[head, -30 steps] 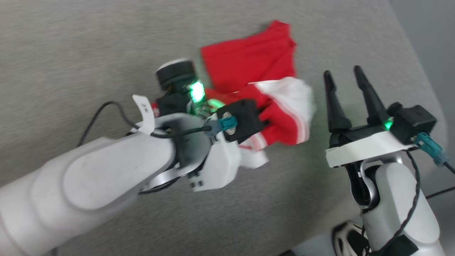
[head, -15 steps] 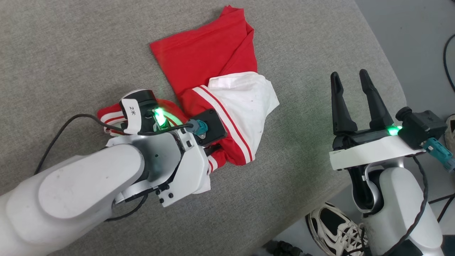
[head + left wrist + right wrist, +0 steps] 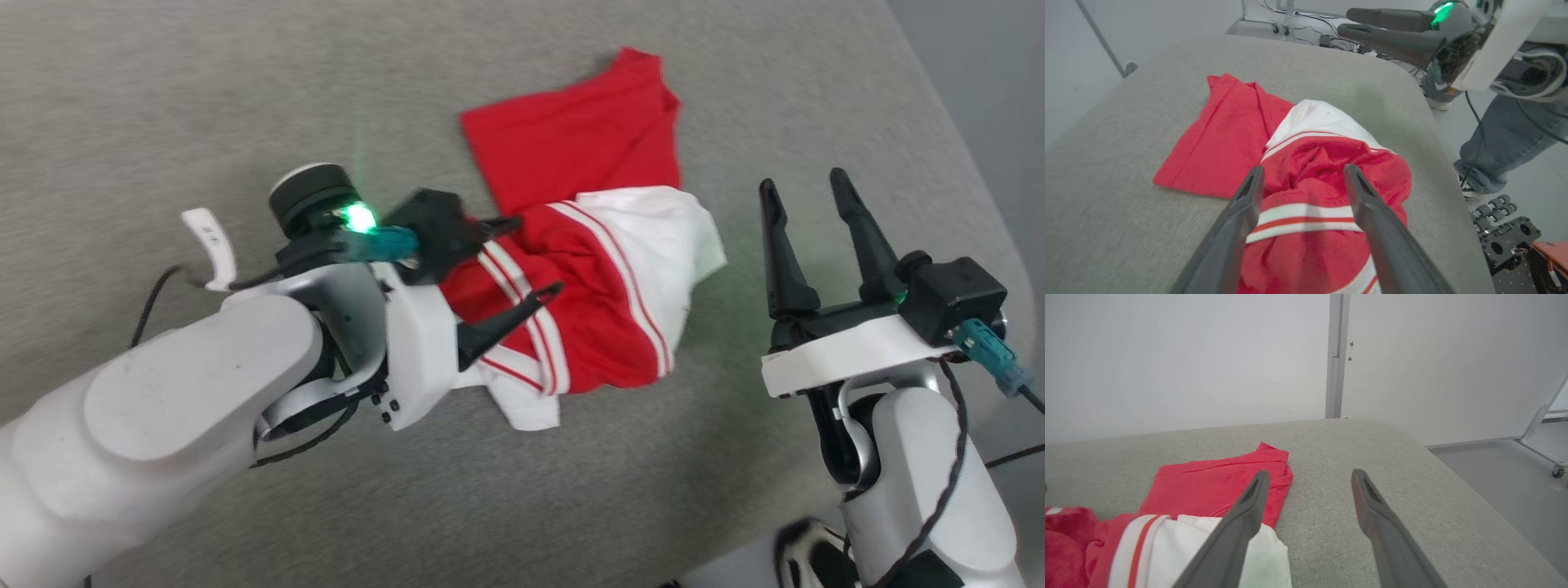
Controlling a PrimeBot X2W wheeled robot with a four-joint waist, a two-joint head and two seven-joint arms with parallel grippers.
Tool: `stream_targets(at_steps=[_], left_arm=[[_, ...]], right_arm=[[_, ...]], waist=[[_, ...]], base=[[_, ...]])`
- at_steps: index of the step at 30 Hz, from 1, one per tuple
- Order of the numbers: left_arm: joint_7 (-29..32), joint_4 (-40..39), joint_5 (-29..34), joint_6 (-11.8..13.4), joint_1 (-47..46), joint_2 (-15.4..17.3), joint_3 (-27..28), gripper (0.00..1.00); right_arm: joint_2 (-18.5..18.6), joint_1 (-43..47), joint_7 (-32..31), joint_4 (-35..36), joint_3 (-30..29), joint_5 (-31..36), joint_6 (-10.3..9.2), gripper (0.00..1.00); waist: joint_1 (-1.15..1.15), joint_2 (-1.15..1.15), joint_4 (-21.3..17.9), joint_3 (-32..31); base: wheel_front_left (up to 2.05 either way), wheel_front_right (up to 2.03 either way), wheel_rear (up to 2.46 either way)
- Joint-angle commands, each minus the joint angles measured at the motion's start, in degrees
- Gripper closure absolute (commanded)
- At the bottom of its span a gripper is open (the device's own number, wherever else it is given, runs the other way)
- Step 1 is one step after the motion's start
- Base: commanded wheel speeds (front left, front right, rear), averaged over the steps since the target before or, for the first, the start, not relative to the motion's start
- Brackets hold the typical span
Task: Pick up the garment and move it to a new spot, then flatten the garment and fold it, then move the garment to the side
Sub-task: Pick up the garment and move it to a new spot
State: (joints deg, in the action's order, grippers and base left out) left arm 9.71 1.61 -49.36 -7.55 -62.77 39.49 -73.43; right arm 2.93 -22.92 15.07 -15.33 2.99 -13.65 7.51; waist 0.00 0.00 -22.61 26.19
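In the head view, the red jersey [image 3: 608, 314] lies crumpled on the grey padded table [image 3: 163, 98], towards its right side, with a flat red part stretching away and white panels with striped trim bunched nearer the robot. The left gripper [image 3: 532, 255] reaches in from the left with its jaws spread wide over the bunched end, clamping nothing. The right gripper [image 3: 800, 184] stands just right of the jersey, apart from it, jaws open and empty. In the left wrist view, the left gripper [image 3: 1303, 169] has its two fingers on either side of the rumpled red-and-white heap of the jersey [image 3: 1224, 143]. The right gripper [image 3: 1345, 21] hangs at the upper right, and a person's jeans leg [image 3: 1506, 134] stands beside the table. In the right wrist view, the right gripper [image 3: 1310, 473] is open above bare table, with the jersey [image 3: 1216, 482] at the lower left.
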Motion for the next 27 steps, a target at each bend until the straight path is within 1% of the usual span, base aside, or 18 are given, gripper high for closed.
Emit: stream_targets(at_steps=[1, 4, 7, 9, 12, 14, 15, 17, 18, 23, 27], left_arm=[[-4.27, 1.98, -1.52, 0.16, 1.39, -0.3, 0.01, 0.0], [-12.37, 7.65, -5.15, 0.16, 3.22, -0.43, 0.11, 0.0], [-20.41, 14.97, -8.85, 0.16, 7.31, -1.34, 0.71, 0.0], [-23.4, 19.98, -11.08, 0.16, 10.42, -2.46, 1.98, 0.0], [-24.85, 25.97, -13.6, 0.16, 15.64, -4.61, 6.23, 0.0], [-24.95, 27.97, -12.47, 0.2, 19.18, -5.9, 12.94, 0.0], [-24.93, 29.35, -10.64, 0.26, 24.54, -7.28, 20.13, 0.0], [-24.95, 29.66, -7.53, 0.24, 29.65, -8.85, 27.25, 0.0], [-24.95, 29.66, -7.53, 0.24, 29.65, -8.85, 27.25, 0.0], [-24.97, 28.38, 1.2, 0.3, 43.22, -12.45, 44.32, 0.0], [-24.97, 25.28, 8.34, 0.22, 52.05, -15.31, 55.24, 0.0]], right_arm=[[0.07, 0.29, 0.13, -0.58, -0.81, 2.04, -0.04, 0.0], [0.05, 0.76, 0.13, -1.27, -1.7, 4.75, -0.04, 0.0], [0.09, 1.35, 0.13, -2.32, -2.77, 6.88, -0.05, 0.0], [0.06, 1.73, 0.13, -2.9, -3.78, 8.15, -0.04, 0.0], [0.2, 2.81, 0.13, -3.84, -5.32, 9.68, -0.05, 0.0], [0.67, 3.66, 0.13, -4.37, -6.33, 10.35, -0.04, 0.0], [1.01, 4.65, 0.13, -4.65, -7.21, 10.58, -0.04, 0.0], [1.6, 5.86, 0.13, -4.87, -8.01, 10.55, -0.05, 0.0], [1.6, 5.86, 0.13, -4.87, -8.01, 10.55, -0.05, 0.0], [2.86, 9.56, 0.13, -5.33, -9.27, 9.65, -0.04, 0.0], [3.84, 12.44, 0.13, -4.82, -10.11, 8.95, -0.04, 0.0]], waist=[[0.0, 0.0, 4.89, -3.99], [0.0, 0.0, 8.06, -6.23], [0.0, 0.0, 11.12, -8.37], [0.0, 0.0, 13.11, -9.68], [0.0, 0.0, 15.94, -11.62], [0.0, 0.0, 17.69, -12.74], [0.0, 0.0, 19.18, -13.93], [0.0, 0.0, 20.36, -15.21], [0.0, 0.0, 20.36, -15.21], [0.0, 0.0, 22.31, -19.0], [0.0, 0.0, 23.53, -21.2]], base=[[0.0, 0.0, 0.0], [0.0, 0.0, 0.0], [0.0, 0.0, 0.0], [0.0, 0.0, 0.0], [0.0, 0.0, 0.0], [0.0, 0.0, 0.0], [0.0, 0.0, 0.0], [0.0, 0.0, 0.0], [0.0, 0.0, 0.0], [0.0, 0.0, 0.0], [0.0, 0.0, 0.0]])
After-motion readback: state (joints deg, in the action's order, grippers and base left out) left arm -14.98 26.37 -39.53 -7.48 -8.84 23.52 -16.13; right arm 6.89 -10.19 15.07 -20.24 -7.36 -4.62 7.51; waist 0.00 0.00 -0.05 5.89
